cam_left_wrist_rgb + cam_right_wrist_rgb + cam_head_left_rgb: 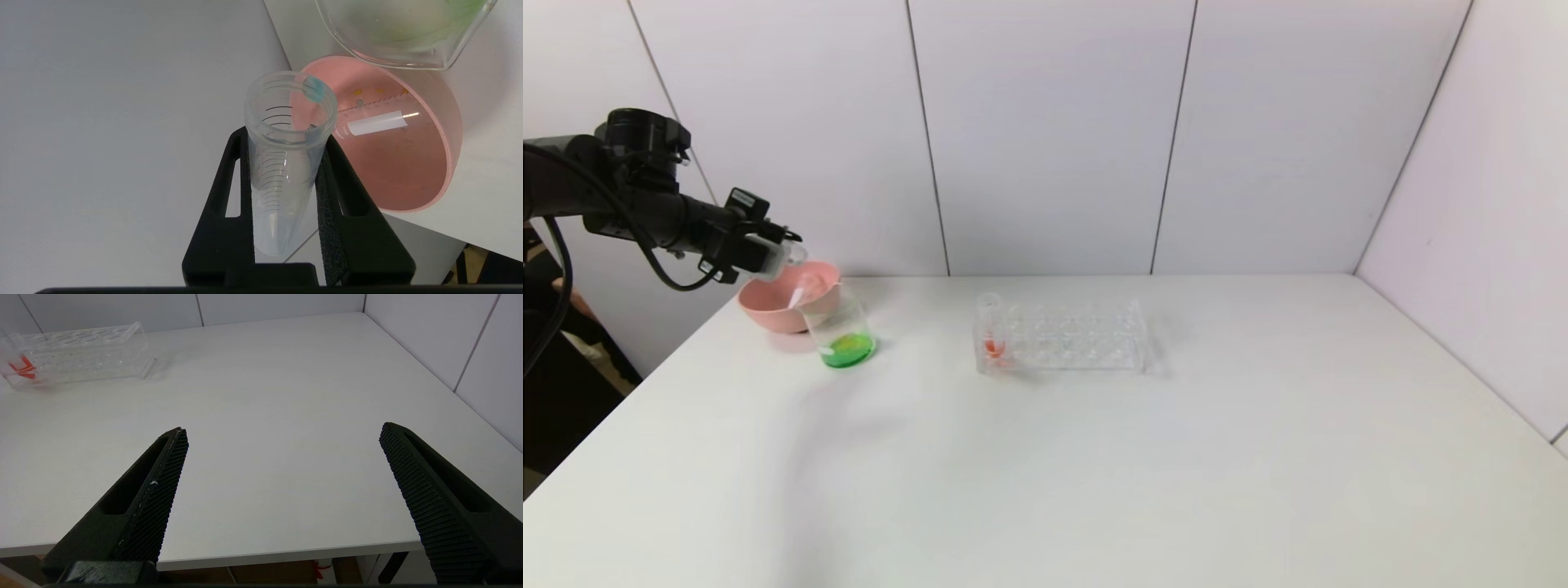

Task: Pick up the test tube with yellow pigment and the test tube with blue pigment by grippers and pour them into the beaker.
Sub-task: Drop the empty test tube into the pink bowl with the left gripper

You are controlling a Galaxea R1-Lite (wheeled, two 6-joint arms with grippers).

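My left gripper (768,257) (286,139) is shut on the test tube with blue pigment (286,163) (796,253). The tube is tipped, and its mouth hangs over the pink bowl (408,175) beside the beaker (841,331) (400,32). Only a blue drop clings to the tube's rim; the rest looks drained. Green liquid sits in the bottom of the beaker. Another clear tube (380,122) with a white label lies inside the bowl with yellow specks near it; it looks like the test tube with yellow pigment. My right gripper (282,430) is open over the table's near edge, holding nothing.
The pink bowl (768,314) stands at the table's back left, touching the beaker. A clear tube rack (1062,335) (81,351) stands mid-table with one red-orange tube (992,335) (22,367) at its left end. White walls close off the back and right.
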